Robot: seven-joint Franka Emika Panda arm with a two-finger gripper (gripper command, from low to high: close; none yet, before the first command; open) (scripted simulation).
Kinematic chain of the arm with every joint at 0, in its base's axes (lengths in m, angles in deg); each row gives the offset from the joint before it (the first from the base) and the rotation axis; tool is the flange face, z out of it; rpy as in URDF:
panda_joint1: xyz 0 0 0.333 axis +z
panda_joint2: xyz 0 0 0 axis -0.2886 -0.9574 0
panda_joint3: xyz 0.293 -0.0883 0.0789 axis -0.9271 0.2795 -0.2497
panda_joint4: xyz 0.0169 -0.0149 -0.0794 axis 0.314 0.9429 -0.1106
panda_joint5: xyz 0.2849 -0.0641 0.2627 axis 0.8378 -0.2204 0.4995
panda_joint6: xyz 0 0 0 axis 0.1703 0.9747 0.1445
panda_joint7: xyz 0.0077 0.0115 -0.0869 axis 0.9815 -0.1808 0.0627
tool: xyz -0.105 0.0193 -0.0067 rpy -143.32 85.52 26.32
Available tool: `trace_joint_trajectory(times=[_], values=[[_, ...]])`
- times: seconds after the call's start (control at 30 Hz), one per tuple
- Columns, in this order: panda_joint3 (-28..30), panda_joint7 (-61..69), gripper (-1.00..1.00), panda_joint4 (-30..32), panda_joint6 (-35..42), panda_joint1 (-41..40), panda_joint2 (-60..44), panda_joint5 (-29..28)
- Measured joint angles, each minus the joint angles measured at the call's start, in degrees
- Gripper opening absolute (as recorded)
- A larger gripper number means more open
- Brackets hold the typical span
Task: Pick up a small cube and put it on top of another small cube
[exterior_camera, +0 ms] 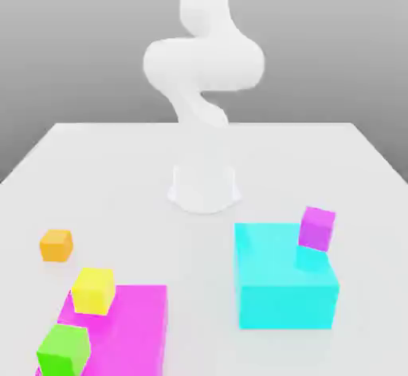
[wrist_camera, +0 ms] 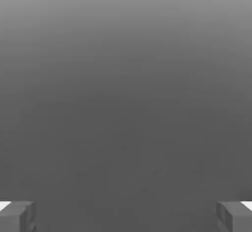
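Blocks on a white surface, claw wide open

The small orange cube [exterior_camera: 56, 245] is seen alone on the surface [exterior_camera: 119, 175], near the exterior view's left edge, with bare room all round it. One yellow cube [exterior_camera: 93, 290] and one green cube [exterior_camera: 64, 350] are set on one big pink block [exterior_camera: 135, 327]. One purple cube [exterior_camera: 317, 228] may be resting on one big blue block's [exterior_camera: 283, 287] far corner. The claw [wrist_camera: 126, 216] is held empty, fingers [wrist_camera: 17, 216] far apart.

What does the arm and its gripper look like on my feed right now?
The arm is plain white, smooth and rounded, on a white cylindrical base, with no visible cables or markings. The gripper has blocky dark grey fingertips with white above them.
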Motion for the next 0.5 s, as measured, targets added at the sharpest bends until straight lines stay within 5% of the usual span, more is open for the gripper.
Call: trace_joint_trajectory(times=[0.5], values=[[6.3,-24.8,0.00,15.4,-16.6,-22.6,-24.9,-5.4]])
